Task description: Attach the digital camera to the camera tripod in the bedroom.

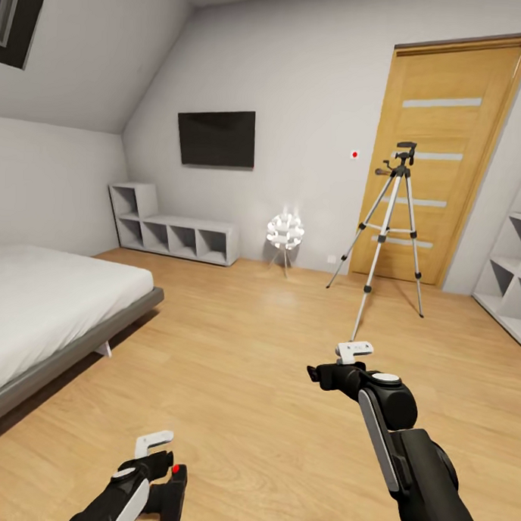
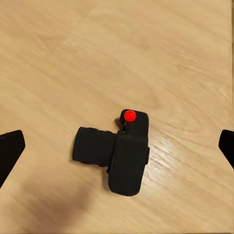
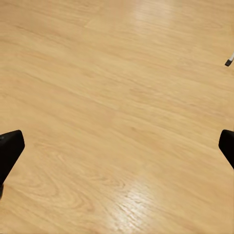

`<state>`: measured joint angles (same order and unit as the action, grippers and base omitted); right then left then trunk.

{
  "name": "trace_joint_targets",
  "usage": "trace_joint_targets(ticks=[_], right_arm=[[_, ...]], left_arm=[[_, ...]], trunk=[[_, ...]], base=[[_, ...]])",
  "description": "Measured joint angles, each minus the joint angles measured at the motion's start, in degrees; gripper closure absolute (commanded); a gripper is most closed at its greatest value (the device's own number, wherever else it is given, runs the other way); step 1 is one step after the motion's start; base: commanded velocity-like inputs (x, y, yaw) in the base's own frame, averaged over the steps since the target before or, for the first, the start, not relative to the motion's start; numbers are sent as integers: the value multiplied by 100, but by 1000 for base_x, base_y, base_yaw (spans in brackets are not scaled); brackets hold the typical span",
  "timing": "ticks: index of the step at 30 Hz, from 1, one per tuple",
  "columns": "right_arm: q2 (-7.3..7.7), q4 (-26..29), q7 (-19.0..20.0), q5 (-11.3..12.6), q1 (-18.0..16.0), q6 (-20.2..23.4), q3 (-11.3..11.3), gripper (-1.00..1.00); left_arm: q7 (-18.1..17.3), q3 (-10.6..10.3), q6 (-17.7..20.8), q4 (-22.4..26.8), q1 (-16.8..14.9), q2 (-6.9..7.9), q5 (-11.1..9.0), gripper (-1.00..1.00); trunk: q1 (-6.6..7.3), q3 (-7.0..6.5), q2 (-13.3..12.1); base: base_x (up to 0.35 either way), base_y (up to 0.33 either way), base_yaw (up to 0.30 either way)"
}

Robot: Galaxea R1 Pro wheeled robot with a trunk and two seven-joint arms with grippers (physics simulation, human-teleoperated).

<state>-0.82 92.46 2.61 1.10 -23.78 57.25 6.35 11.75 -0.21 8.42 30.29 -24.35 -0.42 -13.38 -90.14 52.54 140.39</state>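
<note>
While the bedroom spreads out ahead, its wood floor (image 1: 234, 350) takes most of the head view, with the bed (image 1: 39, 304) at my left, white cube shelves (image 1: 174, 238) on the far wall and a wooden door (image 1: 447, 155) at the far right. Tripod (image 1: 387, 236) stands upright in front of that door, well apart from me, silver legs splayed, black head with a side handle on top, nothing mounted on it.

My right arm reaches forward toward it; right claw (image 1: 339, 364) hangs over bare floor, and in its wrist view both finger tips sit at the picture edges, wide apart, holding nothing. One tripod foot (image 3: 228, 61) peeks in at the corner there.

Left claw (image 1: 157, 457) is low and close to my body. Camera (image 2: 114, 153) lies on the floor straight below it, centred between the wide-spread fingers (image 2: 9, 151), not touching either. So the left arm is clearly the nearer one.

Camera's long axis, lens barrel to body, seems to run along the line from finger to finger, lens toward one finger. I judge a straight drop would close on the lens end and back, so wrist rotation may help.

Camera look: small, matte black, boxy body, stubby round lens, red button (image 2: 129, 115) on the top edge.
</note>
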Motion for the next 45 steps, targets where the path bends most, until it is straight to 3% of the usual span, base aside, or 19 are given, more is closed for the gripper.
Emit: trace_joint_targets(ticks=[7, 23, 32, 45], right_arm=[[-79, 2, -5, -1, 0, -7, 38, -100], [-120, 4, -8, -10, 3, -5, 134, -100], [-122, 4, -8, -10, 7, -3, 140, -100], [-121, 4, -8, -11, 8, -2, 174, -100]], left_arm=[[-244, 2, -124, -173, -2, -3, 3, -100], [-520, -11, 291, -253, -82, -13, 56, -100], [-729, -30, 495, -261, -206, 6, 326, -100], [-794, -34, 787, -263, -306, 23, 463, -100]], trunk=[[-154, 126, 281], [-196, 480, 303], [-219, 680, 315], [-253, 968, 333]], base=[[0, 0, 0], [0, 0, 0], [0, 0, 0], [0, 0, 0]])
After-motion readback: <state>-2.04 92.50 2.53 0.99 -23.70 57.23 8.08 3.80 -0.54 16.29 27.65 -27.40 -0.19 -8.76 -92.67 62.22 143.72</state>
